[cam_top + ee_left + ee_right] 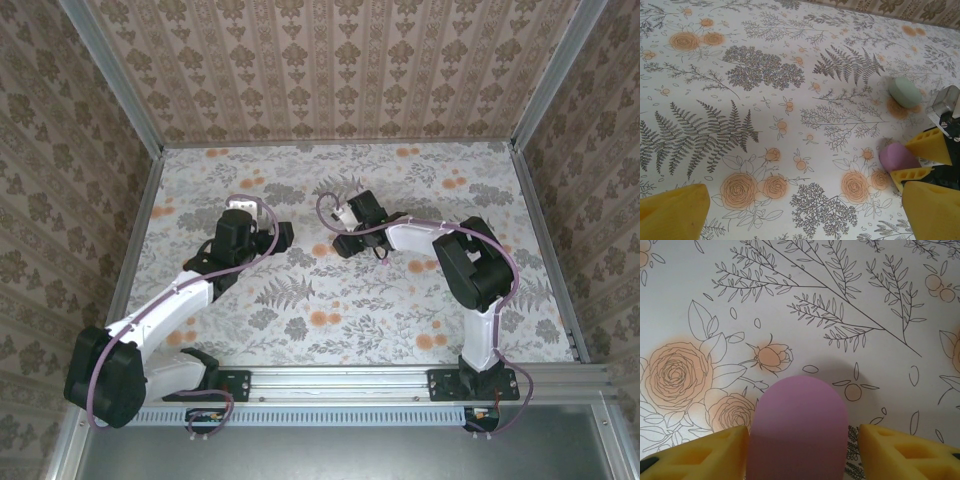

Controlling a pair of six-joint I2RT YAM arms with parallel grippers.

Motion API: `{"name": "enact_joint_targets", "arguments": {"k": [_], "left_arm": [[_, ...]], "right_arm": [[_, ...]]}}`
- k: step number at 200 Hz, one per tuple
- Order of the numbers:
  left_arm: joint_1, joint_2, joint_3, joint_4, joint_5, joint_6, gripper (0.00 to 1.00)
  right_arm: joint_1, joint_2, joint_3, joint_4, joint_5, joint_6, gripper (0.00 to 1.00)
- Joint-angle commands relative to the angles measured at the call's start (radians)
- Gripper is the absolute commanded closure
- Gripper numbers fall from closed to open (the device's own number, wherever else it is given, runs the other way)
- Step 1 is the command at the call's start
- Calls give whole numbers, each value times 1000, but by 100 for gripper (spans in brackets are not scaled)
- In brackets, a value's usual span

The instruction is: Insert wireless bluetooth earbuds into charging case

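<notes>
- Between the jaws of the right gripper (802, 432) sat the smooth pink oval charging case (797, 405). The jaws stood apart, one side touching and the other just clear.
- Advised: centre on the case, then close gently, keeping it flat on the floral-print table (790, 300).
- Left gripper (805, 200) gaped wide and empty, nearby.

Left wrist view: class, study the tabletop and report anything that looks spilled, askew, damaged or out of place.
Nothing stands out. The mint-green case and the pink case both rest on the floral table, looking intact, with nothing spilled around them.
</notes>
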Motion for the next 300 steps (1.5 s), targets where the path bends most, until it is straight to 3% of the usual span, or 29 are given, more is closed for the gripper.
{"name": "enact_joint_targets", "arguments": {"k": [1,63,108,131,187,262,300], "left_arm": [[-7,-17,-5,-2,-11,13,0],[-7,-4,11,-8,-6,13,0],[-7,14,26,-13,8,-1,0],[-5,42,53,-32,39,-11,0],[-4,87,118,-38,267,-38,0],[-7,124,233,-7,648,-120,4],[-32,180,286,-11,705,-144,8]], "right_arm": [[7,20,-24,-4,22,-22,40],[7,19,-74,43,20,-22,45],[7,-10,-116,104,-19,-38,61],[7,-83,-184,200,-77,-53,63],[10,-326,-385,458,-241,-130,64],[24,-547,-436,486,-308,-155,64],[31,-616,-430,480,-317,-154,64]]}}
